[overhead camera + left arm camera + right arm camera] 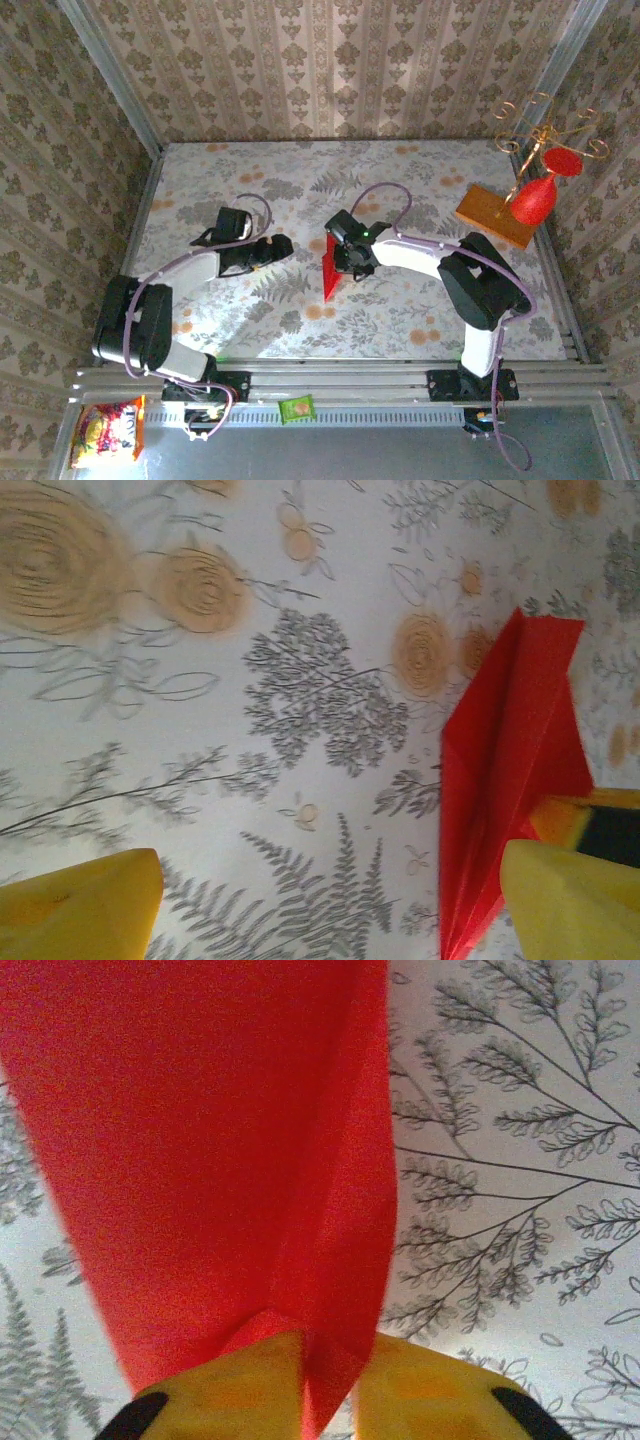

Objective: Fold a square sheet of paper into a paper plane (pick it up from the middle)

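the right claw (330, 1385) is pinched shut on the folded red paper plane (200, 1140), gripping it near its middle at mid-counter (420, 300). the left claw (275, 246) hangs wide open and empty, just beside the plane. folding looks nearly done; the next move likely calls for a steady hold.

Left jaws wide, right jaws tight.
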### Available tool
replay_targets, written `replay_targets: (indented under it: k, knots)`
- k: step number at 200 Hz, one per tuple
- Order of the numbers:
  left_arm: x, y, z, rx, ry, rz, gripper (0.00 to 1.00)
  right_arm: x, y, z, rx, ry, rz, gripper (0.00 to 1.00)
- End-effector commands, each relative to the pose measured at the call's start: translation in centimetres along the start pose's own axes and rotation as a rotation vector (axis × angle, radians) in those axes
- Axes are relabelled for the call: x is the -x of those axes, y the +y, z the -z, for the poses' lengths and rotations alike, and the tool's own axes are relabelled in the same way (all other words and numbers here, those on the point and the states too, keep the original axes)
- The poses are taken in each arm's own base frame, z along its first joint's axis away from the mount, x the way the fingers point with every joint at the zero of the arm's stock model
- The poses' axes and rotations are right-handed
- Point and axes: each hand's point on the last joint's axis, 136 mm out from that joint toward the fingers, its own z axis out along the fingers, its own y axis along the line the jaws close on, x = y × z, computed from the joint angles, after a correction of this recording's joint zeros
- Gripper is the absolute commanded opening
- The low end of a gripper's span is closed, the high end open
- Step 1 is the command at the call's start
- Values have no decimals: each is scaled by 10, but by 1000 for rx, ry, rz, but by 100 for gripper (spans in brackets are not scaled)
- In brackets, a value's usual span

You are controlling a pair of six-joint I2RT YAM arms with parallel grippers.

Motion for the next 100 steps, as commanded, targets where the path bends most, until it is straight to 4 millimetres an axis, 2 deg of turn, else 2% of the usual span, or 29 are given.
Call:
replay_targets:
  k: [1, 49, 69, 76, 100]
  knots:
    - [-9, -22, -10, -109, 47, -15, 88, 1, -5, 0, 39, 0, -33, 16]
    - [-22, -46, -31, -178, 103, -36, 86, -2, -14, -5, 82, 11, -60, 13]
    - [-20, -51, -39, -194, 110, -26, 84, -1, -16, -5, 103, 7, -67, 13]
    - [-30, -60, -44, -206, 136, -46, 83, -1, -16, -5, 109, 7, -69, 13]
    - [-35, -66, -56, -204, 164, -38, 75, -2, -19, -6, 124, 10, -78, 13]
